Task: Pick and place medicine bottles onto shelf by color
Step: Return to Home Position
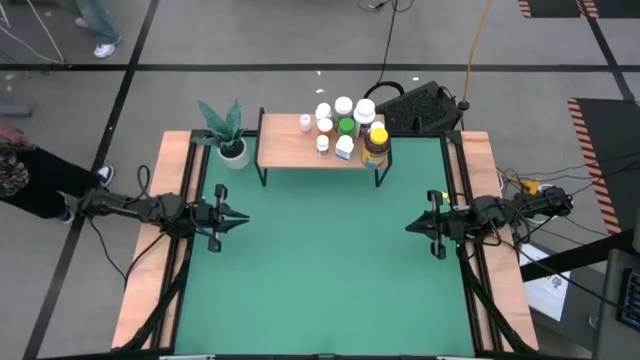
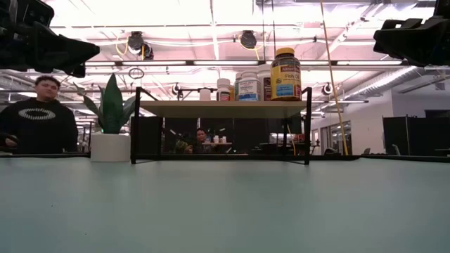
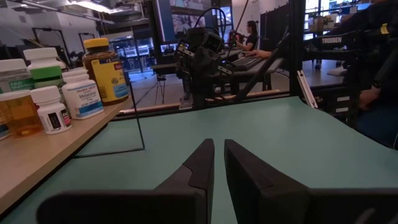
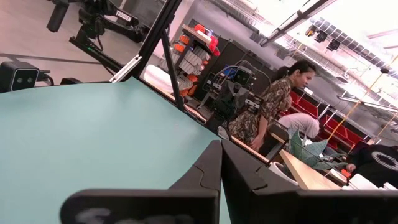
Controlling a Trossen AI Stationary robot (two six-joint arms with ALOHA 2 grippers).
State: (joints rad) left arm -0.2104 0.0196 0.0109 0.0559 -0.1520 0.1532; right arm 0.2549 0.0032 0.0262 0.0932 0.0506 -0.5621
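Both grippers hang empty over the green table (image 1: 320, 290), each near its own side rail and well apart from the other. The left gripper (image 1: 240, 217) has its two fingers (image 3: 200, 163) pressed almost together, with only a thin slit between them, and holds nothing. The right gripper (image 1: 410, 226) is closed the same way and is also empty. Each arm lies stretched low and level from its side of the table, so the two grippers point inward at each other across the bare middle.

The shelf (image 1: 285, 150) stands at the far edge of the table with its long axis running from side to side, and its black legs rest on the green surface. The medicine bottles (image 1: 345, 122) all stand upright, caps up, bunched on the shelf's right two thirds, while its left third is bare wood. The amber bottle (image 1: 376, 143) with the yellow cap is the tallest and stands at the right end, nearest the front edge. A green bottle (image 1: 346, 126) sits among the white ones, and a pink bottle (image 1: 306, 123) stands alone at the left of the group. A potted plant (image 1: 228, 135) stands on the table just beside the shelf's left end.
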